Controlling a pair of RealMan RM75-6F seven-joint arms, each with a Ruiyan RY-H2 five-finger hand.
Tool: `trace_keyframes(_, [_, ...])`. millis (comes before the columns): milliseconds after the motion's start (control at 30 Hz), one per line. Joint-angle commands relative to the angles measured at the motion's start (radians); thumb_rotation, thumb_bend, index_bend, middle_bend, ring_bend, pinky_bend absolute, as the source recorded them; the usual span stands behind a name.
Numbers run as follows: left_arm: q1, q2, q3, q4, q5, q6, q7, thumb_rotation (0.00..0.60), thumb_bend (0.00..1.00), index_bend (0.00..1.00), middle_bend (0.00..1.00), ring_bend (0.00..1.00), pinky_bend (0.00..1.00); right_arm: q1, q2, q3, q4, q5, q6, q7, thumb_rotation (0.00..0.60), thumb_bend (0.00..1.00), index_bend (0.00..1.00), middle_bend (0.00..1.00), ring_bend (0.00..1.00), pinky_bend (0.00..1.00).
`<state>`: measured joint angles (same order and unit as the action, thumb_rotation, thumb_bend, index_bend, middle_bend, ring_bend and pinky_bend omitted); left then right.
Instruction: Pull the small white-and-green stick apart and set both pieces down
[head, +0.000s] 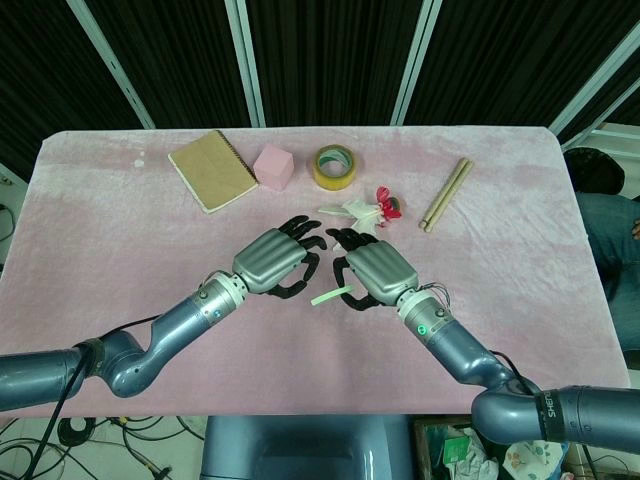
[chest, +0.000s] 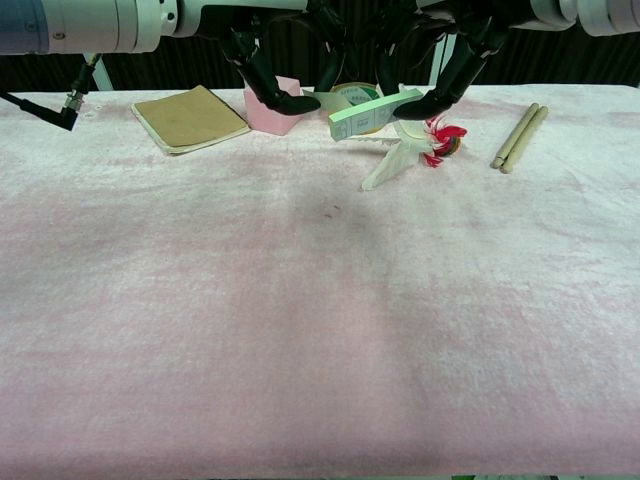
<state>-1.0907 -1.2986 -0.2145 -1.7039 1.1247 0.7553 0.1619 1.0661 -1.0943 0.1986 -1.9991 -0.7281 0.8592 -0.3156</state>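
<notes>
The small white-and-green stick (head: 333, 295) (chest: 373, 113) hangs in one piece above the middle of the pink cloth, roughly level. My right hand (head: 378, 272) (chest: 452, 70) pinches its right end between fingertips. My left hand (head: 273, 260) (chest: 268, 72) hovers just to the left with fingers spread and curved. One of its fingertips (chest: 306, 101) is close to the stick's free left end, with a small gap showing in the chest view. The palms hide the rest of both grips from the head view.
Along the far side of the pink cloth lie a tan notebook (head: 212, 170) (chest: 190, 118), a pink cube (head: 273, 167) (chest: 272, 113), a tape roll (head: 338, 166), a white-and-red feathery item (head: 368, 209) (chest: 405, 158) and two wooden rods (head: 446, 194) (chest: 518, 137).
</notes>
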Motion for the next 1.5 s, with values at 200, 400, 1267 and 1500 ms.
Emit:
trace_keyframes(200, [0.002, 0.002, -0.005, -0.001, 0.004, 0.005, -0.006, 0.6, 0.48, 0.62, 0.22, 0.02, 0.02, 0.0, 0.001, -0.001, -0.001, 0.003, 0.001, 0.0, 0.6, 0.47, 0.69, 0.0, 0.01, 0.13])
trace_keyframes(400, [0.002, 0.007, -0.006, -0.005, 0.003, 0.005, -0.008, 0.6, 0.48, 0.62, 0.22, 0.02, 0.02, 0.0, 0.001, -0.003, -0.003, 0.003, 0.003, -0.002, 0.6, 0.47, 0.69, 0.0, 0.01, 0.12])
trace_keyframes(1267, [-0.003, 0.004, -0.001, -0.004, -0.005, 0.001, 0.011, 0.6, 0.48, 0.62, 0.22, 0.02, 0.02, 0.0, 0.006, -0.002, -0.001, 0.005, 0.004, -0.001, 0.6, 0.47, 0.69, 0.0, 0.01, 0.12])
trace_keyframes(1500, [0.0, 0.016, 0.004, -0.011, 0.0, 0.001, 0.016, 0.6, 0.48, 0.63, 0.22, 0.02, 0.02, -0.001, 0.008, -0.007, 0.007, 0.008, -0.001, -0.002, 0.6, 0.47, 0.69, 0.0, 0.01, 0.12])
